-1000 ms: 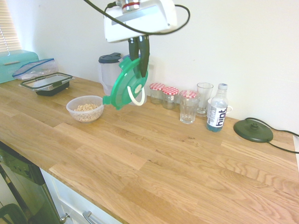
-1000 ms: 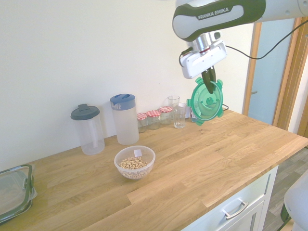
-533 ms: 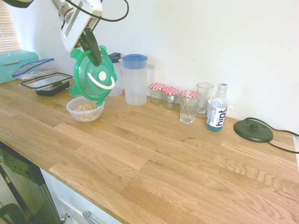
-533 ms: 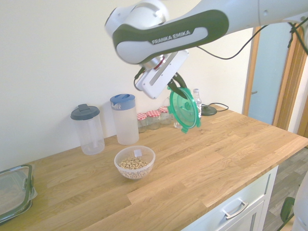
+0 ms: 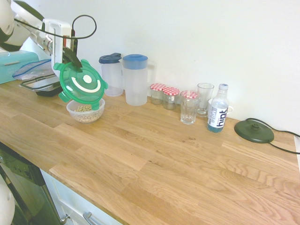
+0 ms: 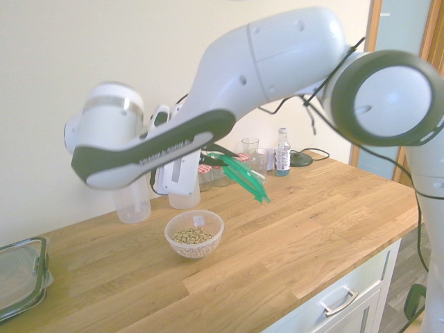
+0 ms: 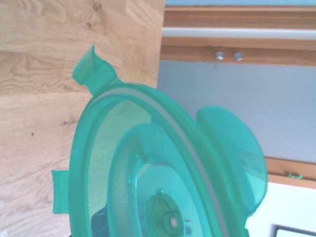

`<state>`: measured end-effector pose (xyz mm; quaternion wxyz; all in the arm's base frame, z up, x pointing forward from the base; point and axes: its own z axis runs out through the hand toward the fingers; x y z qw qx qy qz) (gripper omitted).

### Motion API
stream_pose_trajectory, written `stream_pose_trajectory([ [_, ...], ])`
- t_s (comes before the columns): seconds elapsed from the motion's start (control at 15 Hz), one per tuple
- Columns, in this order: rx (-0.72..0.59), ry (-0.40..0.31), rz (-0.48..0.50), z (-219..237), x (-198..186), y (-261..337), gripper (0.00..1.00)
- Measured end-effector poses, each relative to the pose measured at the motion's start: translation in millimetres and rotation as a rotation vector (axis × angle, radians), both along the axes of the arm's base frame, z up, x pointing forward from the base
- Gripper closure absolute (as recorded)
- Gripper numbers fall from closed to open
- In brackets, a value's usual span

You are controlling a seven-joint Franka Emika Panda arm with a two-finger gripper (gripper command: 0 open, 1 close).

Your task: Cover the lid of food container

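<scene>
One second has taken the lid from over by the jars across the counter towards the bowl of grain, and tipped it from hanging near-upright to slanted. Gripper pinches the lid by its edge, fingers shut tight on it. Bowl sits uncovered. Carry looks only part done; likely left: flatten, centre, lower

Wooden counter bears bowl, jugs (jars too).
</scene>
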<state>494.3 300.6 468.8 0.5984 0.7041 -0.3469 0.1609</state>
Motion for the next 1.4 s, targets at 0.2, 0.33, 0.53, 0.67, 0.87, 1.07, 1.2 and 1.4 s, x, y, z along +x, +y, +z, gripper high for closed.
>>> stream_pose_trajectory([
  [0.2, -0.022, 0.006, 0.079, 2.5, 16.1, 35.0, 1.00],
  [0.33, -0.021, 0.003, 0.088, 3.0, 22.2, 47.7, 1.00],
  [0.53, -0.060, 0.016, 0.102, -21.4, 25.8, 66.1, 1.00],
  [0.67, -0.092, 0.032, 0.110, -42.7, 28.4, 70.8, 1.00],
  [0.87, -0.124, 0.040, 0.114, -60.3, 33.1, 70.7, 1.00],
  [1.07, -0.126, 0.038, 0.124, -66.7, 34.2, 74.4, 1.00],
  [1.2, -0.126, 0.030, 0.126, -70.5, 36.5, 76.9, 1.00],
  [1.4, -0.142, 0.022, 0.127, -78.5, 42.7, 77.6, 1.00],
])
